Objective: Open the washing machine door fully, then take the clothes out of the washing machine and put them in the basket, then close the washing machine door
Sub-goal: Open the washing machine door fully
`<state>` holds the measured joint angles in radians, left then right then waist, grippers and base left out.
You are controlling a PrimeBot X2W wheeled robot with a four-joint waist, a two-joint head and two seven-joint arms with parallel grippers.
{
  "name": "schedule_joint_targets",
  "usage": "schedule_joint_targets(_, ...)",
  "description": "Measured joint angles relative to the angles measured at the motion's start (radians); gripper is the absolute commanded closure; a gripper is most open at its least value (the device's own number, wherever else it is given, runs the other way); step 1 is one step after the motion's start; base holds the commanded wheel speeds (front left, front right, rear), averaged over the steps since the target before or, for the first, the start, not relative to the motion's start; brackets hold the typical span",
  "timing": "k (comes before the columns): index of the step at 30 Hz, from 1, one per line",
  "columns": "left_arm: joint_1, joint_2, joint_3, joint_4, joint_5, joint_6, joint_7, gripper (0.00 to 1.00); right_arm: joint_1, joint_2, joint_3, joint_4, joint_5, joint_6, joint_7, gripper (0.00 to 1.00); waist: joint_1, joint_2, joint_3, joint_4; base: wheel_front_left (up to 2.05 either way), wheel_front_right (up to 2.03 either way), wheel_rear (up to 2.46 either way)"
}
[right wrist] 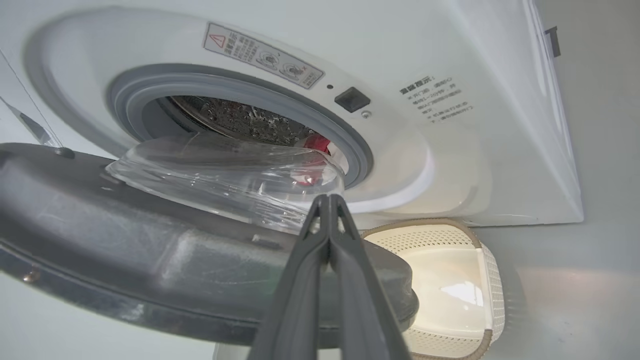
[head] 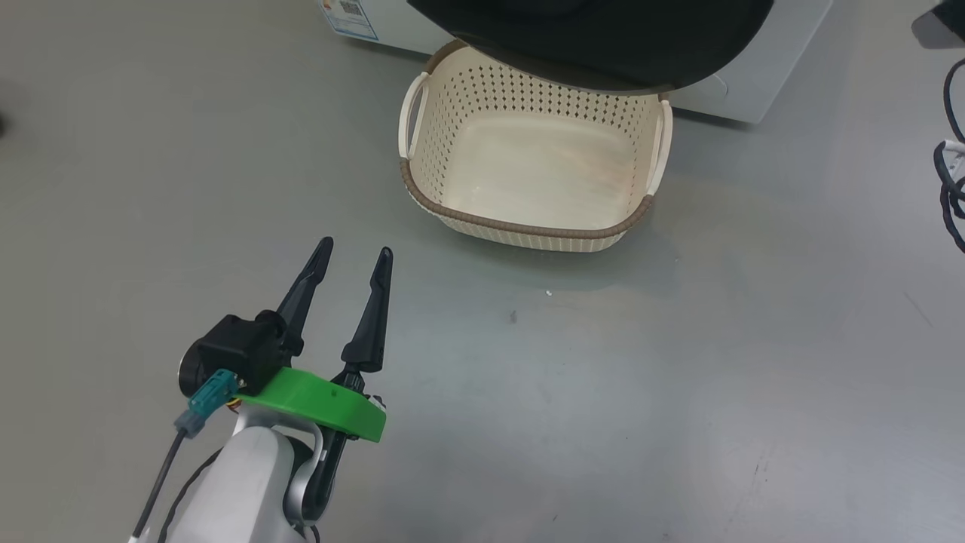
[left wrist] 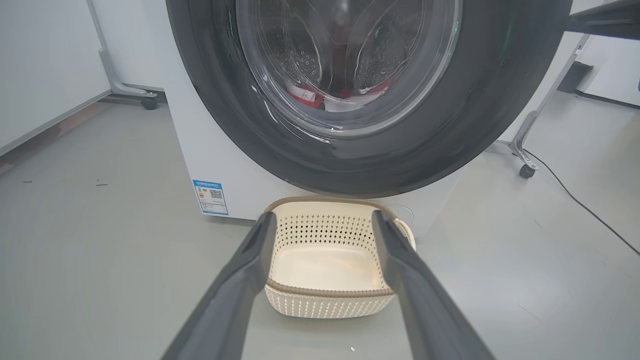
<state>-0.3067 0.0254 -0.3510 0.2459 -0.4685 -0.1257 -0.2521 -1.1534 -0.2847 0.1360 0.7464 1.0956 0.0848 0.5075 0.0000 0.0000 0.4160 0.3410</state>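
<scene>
Cream plastic with a brown woven-look rim, the basket (head: 520, 226) stands on the grey floor with its bottom bare. Right behind the basket rises the white washing machine (right wrist: 400, 50). Its small blue label (left wrist: 212, 196) is low on the front, off the basket's left far corner. The washing machine door (head: 603, 38) stands partly swung out, and its glossy black rim overhangs the basket's far edge in the head view. Above the basket and further back, the clothes (right wrist: 317, 142) lie inside the steel drum, showing as red with a white piece past the grey rubber ring and through the door's clear glass bowl.

The left claw (head: 356, 247) hangs on the near-left side of the basket, well apart from it, its two dark fingers spread wide and gripping nothing. The right claw (right wrist: 327, 199) is up above the basket at the inner face of the door, fingers pressed together with nothing between them. Its tips lie just by the edge of the glass bowl, and whether they touch the door is hard to tell from this angle. Dark cables (head: 951, 188) trail on the floor far to the basket's right.
</scene>
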Motion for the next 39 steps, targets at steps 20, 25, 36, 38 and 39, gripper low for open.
schedule_joint_targets(20,0.08,0.002,0.07,0.003,0.03,0.0,0.0,0.0,0.296,-0.063,0.272,-0.19,-0.308,0.037,-0.304,1.0,0.0,0.0,-0.13,-0.081,0.0,0.0,0.0)
schedule_joint_targets(25,0.104,0.003,0.088,0.001,0.03,0.0,0.0,0.0,0.39,-0.069,0.322,-0.232,-0.353,0.037,-0.4,1.0,0.0,0.0,-0.168,-0.106,0.0,0.0,0.0)
schedule_joint_targets(36,0.139,0.005,0.108,-0.028,0.053,0.0,0.0,0.0,0.603,-0.074,0.276,-0.279,-0.384,0.037,-0.632,1.0,-0.0001,0.0,-0.226,-0.153,0.0,0.0,0.0)
schedule_joint_targets(38,0.143,0.005,0.113,-0.033,0.058,0.0,0.0,0.0,0.642,-0.079,0.277,-0.288,-0.395,0.037,-0.668,1.0,0.0,0.0,-0.231,-0.158,0.0,0.0,0.0)
schedule_joint_targets(39,0.145,0.005,0.119,-0.034,0.058,0.0,0.0,0.0,0.66,-0.078,0.278,-0.288,-0.402,0.036,-0.684,1.0,0.0,0.0,-0.233,-0.16,0.0,0.0,0.0)
